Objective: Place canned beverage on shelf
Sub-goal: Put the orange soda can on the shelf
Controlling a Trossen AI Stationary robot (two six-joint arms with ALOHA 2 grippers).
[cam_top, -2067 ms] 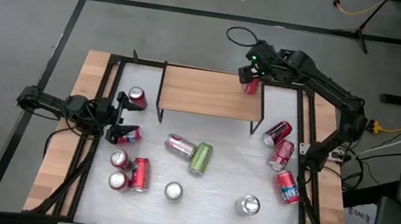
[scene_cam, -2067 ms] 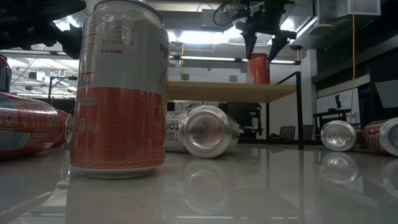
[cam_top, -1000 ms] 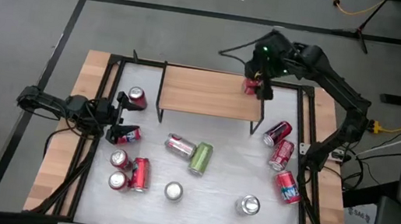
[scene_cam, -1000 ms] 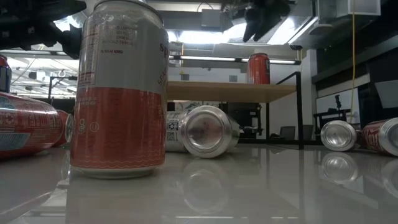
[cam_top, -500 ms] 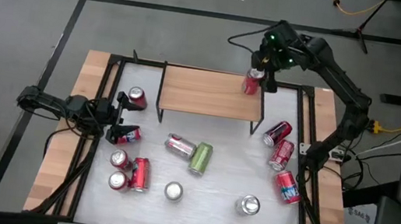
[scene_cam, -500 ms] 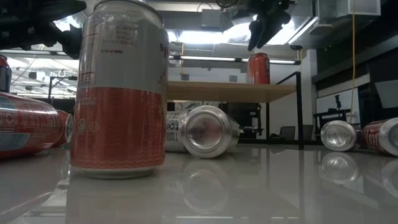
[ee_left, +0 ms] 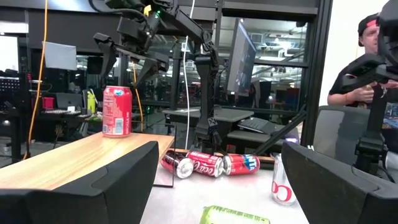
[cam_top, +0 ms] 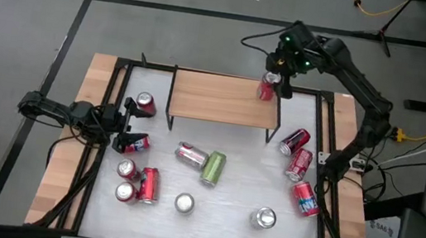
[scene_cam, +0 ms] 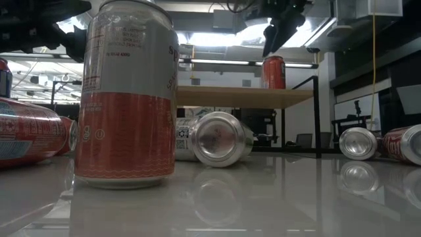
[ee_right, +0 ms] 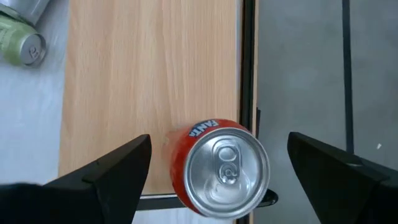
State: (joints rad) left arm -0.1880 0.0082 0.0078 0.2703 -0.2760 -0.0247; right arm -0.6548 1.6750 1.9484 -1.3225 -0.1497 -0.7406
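- Grey concrete floor [cam_top: 36, 11] surrounds the worktop [cam_top: 227, 196], crossed by dark seam lines.
- At 1 o'clock in the high view, a yellow cable [cam_top: 379, 9] trails over the floor.
- Behind the worktop, a dim room holds desks and a monitor [ee_left: 241, 57].
- A seated person [ee_left: 367, 68] in a cap shows at 3 o'clock in the left wrist view.
- Bright ceiling lights [scene_cam: 217, 38] glow overhead.

Shelf [cam_top: 220, 97]: light wood plank top with fine straight grain and a matt finish, on thin black metal legs. Red can [ee_right: 222, 165] standing on it: glossy printed wall with a bare, brushed-looking aluminium lid; the silver can [scene_cam: 216, 139] lying on the table shows the same shiny metal end. Table [scene_cam: 263, 197]: smooth white surface, glossy enough to mirror the cans, edged in pale wood.
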